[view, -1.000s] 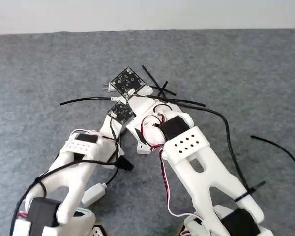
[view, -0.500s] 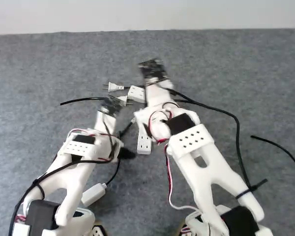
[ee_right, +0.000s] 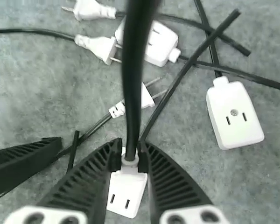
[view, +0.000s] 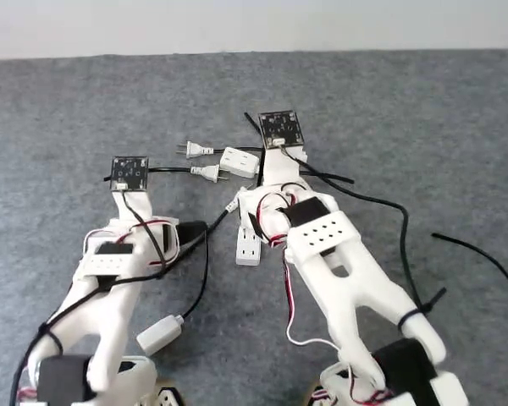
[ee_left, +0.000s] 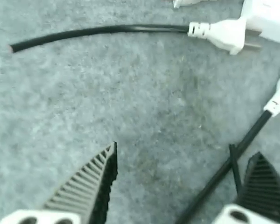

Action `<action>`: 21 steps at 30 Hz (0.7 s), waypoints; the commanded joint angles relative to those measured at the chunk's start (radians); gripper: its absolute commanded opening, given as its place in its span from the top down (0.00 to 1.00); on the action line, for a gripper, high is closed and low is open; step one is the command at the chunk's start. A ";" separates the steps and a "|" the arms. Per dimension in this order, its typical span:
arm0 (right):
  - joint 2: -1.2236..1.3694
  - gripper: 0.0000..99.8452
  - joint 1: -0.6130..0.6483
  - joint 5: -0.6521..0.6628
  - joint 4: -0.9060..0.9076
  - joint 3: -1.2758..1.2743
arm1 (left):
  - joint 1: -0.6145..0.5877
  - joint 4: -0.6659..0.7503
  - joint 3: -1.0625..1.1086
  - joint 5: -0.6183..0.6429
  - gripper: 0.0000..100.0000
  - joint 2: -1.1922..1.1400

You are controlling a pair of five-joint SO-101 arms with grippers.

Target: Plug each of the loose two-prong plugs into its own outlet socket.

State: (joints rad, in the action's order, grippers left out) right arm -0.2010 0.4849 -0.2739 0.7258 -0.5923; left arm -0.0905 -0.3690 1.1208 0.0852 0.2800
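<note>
Between the right gripper's [ee_right: 129, 161] clamped fingers [ee_right: 91, 179]: the light socket's [ee_right: 126, 193] springy cord [ee_right: 133, 70]; its rigid body probably grips surer. The left gripper [ee_left: 177, 186] gapes wide, empty.

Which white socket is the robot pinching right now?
The socket squeezed in the right gripper, black cord rising from it. The three-hole socket and the farthest socket lie free.

High view: fixed, above, looking down over table [view: 68, 101]. Wrist views: close, facing down; all 3 share white plug [ee_left: 222, 35].
</note>
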 commanded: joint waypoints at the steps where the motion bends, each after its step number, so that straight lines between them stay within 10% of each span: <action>1: 0.005 0.99 -0.010 -0.009 -0.036 0.018 | -0.006 0.028 0.018 0.011 0.60 0.095; 21: 0.012 0.99 -0.010 -0.005 -0.030 -0.040 | -0.008 0.029 0.024 0.009 0.60 0.103</action>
State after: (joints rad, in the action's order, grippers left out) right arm -0.1857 0.4833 -0.2754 0.7043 -0.6383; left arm -0.0936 -0.3659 1.1546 0.0852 0.3491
